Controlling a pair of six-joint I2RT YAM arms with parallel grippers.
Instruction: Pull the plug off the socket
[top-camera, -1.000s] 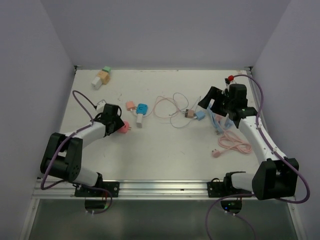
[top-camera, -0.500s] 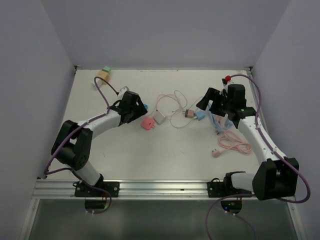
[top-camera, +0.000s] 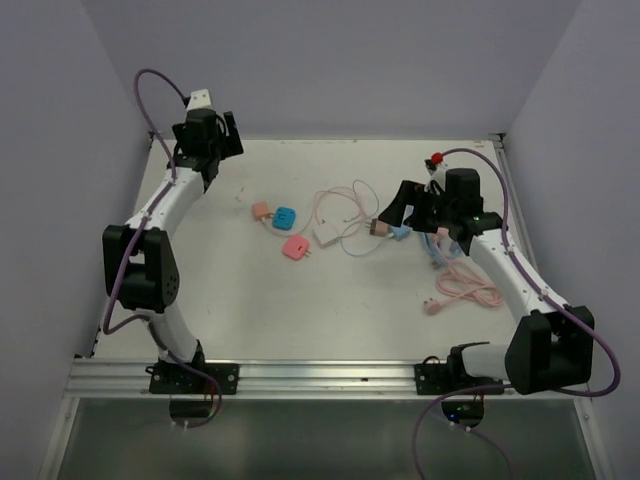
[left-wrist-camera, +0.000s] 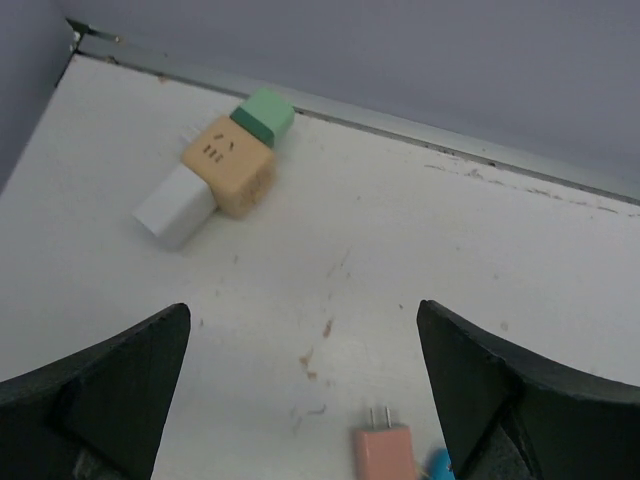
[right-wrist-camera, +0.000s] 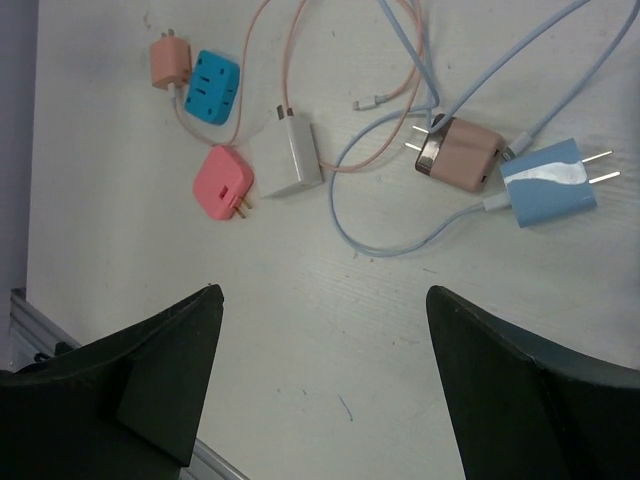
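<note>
my left end effector (left-wrist-camera: 305, 395): spread wide, holding nothing
tan socket (left-wrist-camera: 228, 165): green plug (left-wrist-camera: 263, 111) and white plug (left-wrist-camera: 175, 205) still in it
left to do: grab one, pull

**Materials and Surface Finish**

Table (left-wrist-camera: 450, 250): white, matt, lightly scuffed, with small brown marks; tan socket cube (left-wrist-camera: 230, 165), green plug (left-wrist-camera: 263, 110) and white plug (left-wrist-camera: 175, 205): smooth matt plastic; pink plug (right-wrist-camera: 222, 183): smooth plastic, bare metal prongs; white charger (right-wrist-camera: 290, 157): smooth plastic, slight sheen; light-blue charger (right-wrist-camera: 545, 185): glossy plastic, metal prongs; coiled pink cable (top-camera: 468, 287): smooth flexible sheath; left pincer (left-wrist-camera: 302, 310) fingers (left-wrist-camera: 110, 390): black matt plastic; front rail (top-camera: 320, 375): bare metal.
</note>
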